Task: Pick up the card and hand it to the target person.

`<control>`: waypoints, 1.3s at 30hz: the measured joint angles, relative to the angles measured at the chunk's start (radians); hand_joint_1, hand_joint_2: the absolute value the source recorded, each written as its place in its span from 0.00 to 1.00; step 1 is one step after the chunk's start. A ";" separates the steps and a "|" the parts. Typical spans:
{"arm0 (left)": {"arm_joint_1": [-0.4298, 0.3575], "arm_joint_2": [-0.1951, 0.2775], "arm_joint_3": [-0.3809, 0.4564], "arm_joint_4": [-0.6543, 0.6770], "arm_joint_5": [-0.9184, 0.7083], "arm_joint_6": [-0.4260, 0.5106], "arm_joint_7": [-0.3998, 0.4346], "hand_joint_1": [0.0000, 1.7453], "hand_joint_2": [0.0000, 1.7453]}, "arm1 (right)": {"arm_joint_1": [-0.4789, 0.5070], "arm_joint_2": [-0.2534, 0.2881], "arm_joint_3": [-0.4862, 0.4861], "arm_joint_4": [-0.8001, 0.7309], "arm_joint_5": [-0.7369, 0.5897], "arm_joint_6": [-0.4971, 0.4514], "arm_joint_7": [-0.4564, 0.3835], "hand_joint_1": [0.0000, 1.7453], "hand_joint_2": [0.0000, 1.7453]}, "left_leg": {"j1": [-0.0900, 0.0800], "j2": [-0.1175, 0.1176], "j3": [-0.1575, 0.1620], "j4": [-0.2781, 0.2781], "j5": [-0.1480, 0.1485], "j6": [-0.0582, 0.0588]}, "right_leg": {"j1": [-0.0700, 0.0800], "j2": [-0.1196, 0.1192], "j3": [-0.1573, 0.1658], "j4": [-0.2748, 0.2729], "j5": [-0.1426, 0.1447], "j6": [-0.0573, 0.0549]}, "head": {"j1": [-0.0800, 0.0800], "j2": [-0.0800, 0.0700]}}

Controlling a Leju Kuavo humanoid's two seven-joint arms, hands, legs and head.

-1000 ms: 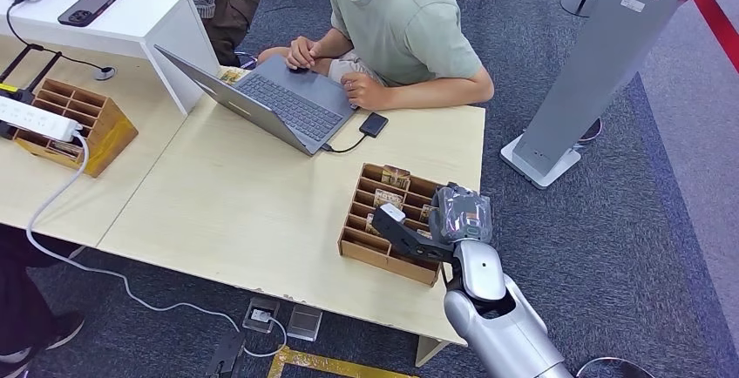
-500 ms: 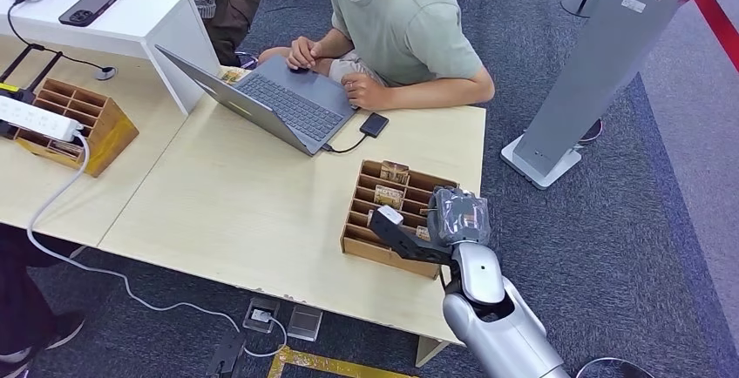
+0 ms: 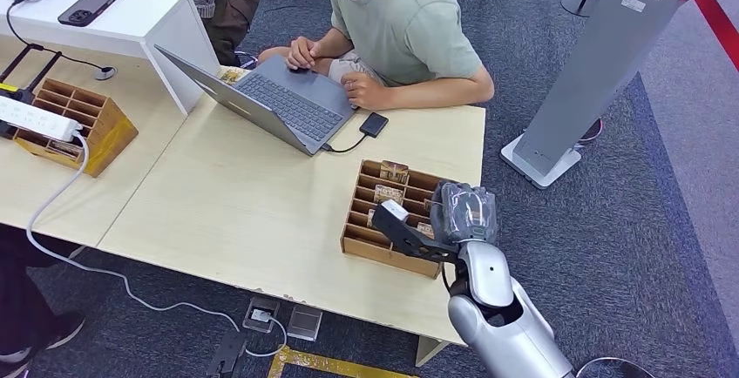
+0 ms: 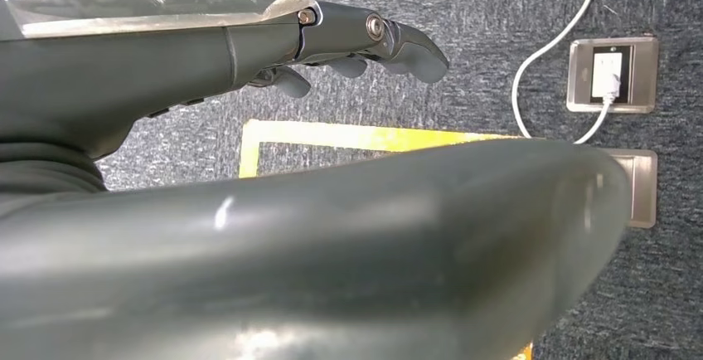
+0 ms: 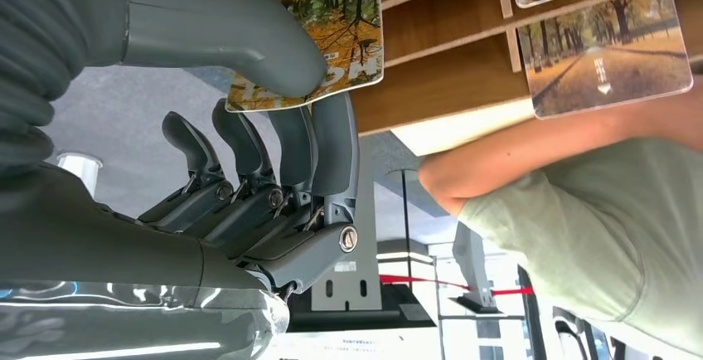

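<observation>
Change: our right hand (image 3: 410, 237) has edged slightly rightward at the wooden tray (image 3: 356, 237).
Grasp: thumb and finger pinch the card (image 5: 332, 36), partly inside its slot.
Left hand (image 4: 365, 41): hanging, fingers loosely extended, holding nothing.
Risk: we judge the shallow pinch may slip during lifting.

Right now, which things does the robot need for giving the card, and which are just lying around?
For the job: the card pinched in the right hand, the wooden card box, the person in green.

Just lying about: laptop, phone, power strip, second wooden box, left hand.
</observation>
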 joint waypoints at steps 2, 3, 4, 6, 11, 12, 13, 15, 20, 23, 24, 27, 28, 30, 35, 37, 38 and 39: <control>0.000 0.000 0.000 0.000 -0.001 0.000 0.000 0.00 0.00 | 0.002 -0.004 -0.002 -0.012 -0.002 0.000 0.001 0.84 1.00 | 0.000 0.000 0.000 0.000 0.000 0.000 | 0.000 0.000 0.000 0.000 0.000 0.000 | 0.000 0.000; 0.000 0.000 0.000 0.000 -0.001 0.000 0.000 0.00 0.00 | 0.003 -0.006 -0.003 -0.019 -0.004 0.000 0.001 0.85 1.00 | 0.000 0.000 0.000 0.000 0.000 0.000 | 0.000 0.000 0.000 0.000 0.000 0.000 | 0.000 0.000; 0.000 0.000 0.000 0.000 -0.001 0.000 0.000 0.00 0.00 | 0.004 -0.009 -0.005 -0.026 -0.005 0.000 0.001 0.85 1.00 | 0.000 0.000 0.000 0.000 0.000 0.000 | 0.000 0.000 0.000 0.000 0.000 0.000 | 0.000 0.000; 0.000 0.000 0.000 0.000 -0.001 0.000 0.000 0.00 0.00 | 0.005 -0.014 -0.013 -0.046 -0.012 0.000 0.001 0.85 1.00 | 0.000 0.000 0.000 0.000 0.000 0.000 | 0.000 0.000 0.000 0.000 0.000 0.000 | 0.000 0.000; 0.000 0.000 0.000 0.000 0.000 0.000 0.000 0.00 0.00 | 0.005 -0.034 -0.037 -0.116 -0.035 -0.001 -0.001 0.83 1.00 | 0.000 0.000 0.000 0.000 0.000 0.000 | 0.000 0.000 0.000 0.000 0.000 0.000 | 0.000 0.000; 0.000 0.000 0.000 0.000 0.001 -0.001 -0.002 0.00 0.00 | 0.005 -0.038 -0.044 -0.134 -0.040 -0.003 -0.002 0.83 1.00 | 0.000 0.000 0.000 0.000 0.000 0.000 | 0.000 0.000 0.000 0.000 0.000 0.000 | 0.000 0.000; 0.001 0.000 0.000 0.000 0.002 -0.003 -0.003 0.00 0.00 | 0.005 -0.043 -0.052 -0.155 -0.045 -0.005 -0.003 0.83 1.00 | 0.000 0.000 0.000 0.000 0.000 0.000 | 0.000 0.000 0.000 0.000 0.000 0.000 | 0.000 0.000; 0.001 0.000 0.000 0.000 0.003 -0.006 -0.006 0.00 0.00 | 0.003 -0.052 -0.068 -0.197 -0.055 -0.010 -0.006 0.84 1.00 | 0.000 0.000 0.000 0.000 0.000 0.000 | 0.000 0.000 0.000 0.000 0.000 0.000 | 0.000 0.000; 0.001 0.000 0.000 0.000 0.003 -0.010 -0.012 0.00 0.00 | -0.009 -0.069 -0.104 -0.286 -0.066 -0.031 -0.019 0.80 1.00 | 0.000 0.000 0.000 0.000 0.000 0.000 | 0.000 0.000 0.000 0.000 0.000 0.000 | 0.000 0.000; 0.001 0.000 0.000 0.000 0.003 -0.012 -0.013 0.00 0.00 | -0.024 -0.074 -0.122 -0.322 -0.068 -0.048 -0.034 0.77 1.00 | 0.000 0.000 -0.001 0.000 0.000 0.000 | 0.000 0.000 0.000 0.000 0.000 0.000 | 0.000 0.000; 0.001 0.000 0.000 0.000 0.003 -0.013 -0.013 0.00 0.00 | -0.036 -0.075 -0.130 -0.332 -0.069 -0.058 -0.042 0.77 1.00 | 0.000 0.000 -0.001 0.000 0.000 0.000 | 0.000 0.000 0.000 0.000 0.000 0.000 | 0.000 0.000; 0.001 0.000 0.000 0.000 0.001 -0.018 -0.013 0.00 0.00 | -0.084 -0.076 -0.148 -0.343 -0.068 -0.089 -0.063 0.78 1.00 | 0.000 0.000 -0.001 0.000 0.000 0.000 | 0.000 0.000 0.000 0.000 0.000 0.000 | 0.000 0.000; 0.001 0.000 0.000 0.000 -0.001 -0.019 -0.013 0.00 0.00 | -0.099 -0.075 -0.150 -0.340 -0.067 -0.097 -0.069 0.78 1.00 | 0.000 0.000 -0.001 0.000 0.000 0.000 | 0.000 0.000 0.000 0.000 0.000 0.000 | 0.000 0.000; 0.001 0.000 0.000 0.000 -0.005 -0.019 -0.013 0.00 0.00 | -0.134 -0.072 -0.153 -0.322 -0.063 -0.122 -0.083 0.77 1.00 | 0.000 0.000 -0.001 0.000 0.000 0.000 | 0.000 0.000 0.000 0.000 0.000 0.000 | 0.000 0.000; 0.000 0.000 0.000 0.000 -0.012 -0.025 -0.013 0.00 0.00 | -0.238 -0.054 -0.156 -0.213 -0.044 -0.203 -0.118 0.76 1.00 | 0.000 0.000 -0.001 0.000 0.000 0.000 | 0.000 0.000 0.000 0.000 0.000 0.000 | 0.000 0.000; 0.000 0.000 0.000 0.000 -0.016 -0.027 -0.013 0.00 0.00 | -0.272 -0.044 -0.156 -0.155 -0.034 -0.229 -0.127 0.76 1.00 | 0.000 0.000 -0.002 0.000 0.000 0.000 | 0.000 0.000 0.000 0.000 0.000 0.000 | 0.000 0.000; 0.000 0.000 0.000 0.000 -0.018 -0.028 -0.013 0.00 0.00 | -0.288 -0.038 -0.156 -0.124 -0.028 -0.242 -0.131 0.76 1.00 | 0.000 0.000 -0.002 0.000 0.000 0.000 | 0.000 0.000 0.000 0.000 0.000 0.000 | 0.000 0.000; 0.000 0.000 0.000 0.000 -0.019 -0.029 -0.013 0.00 0.00 | -0.304 -0.032 -0.156 -0.091 -0.020 -0.253 -0.134 0.76 1.00 | 0.000 0.000 -0.002 0.000 0.000 0.000 | 0.000 0.000 0.000 0.000 0.000 0.000 | 0.000 0.000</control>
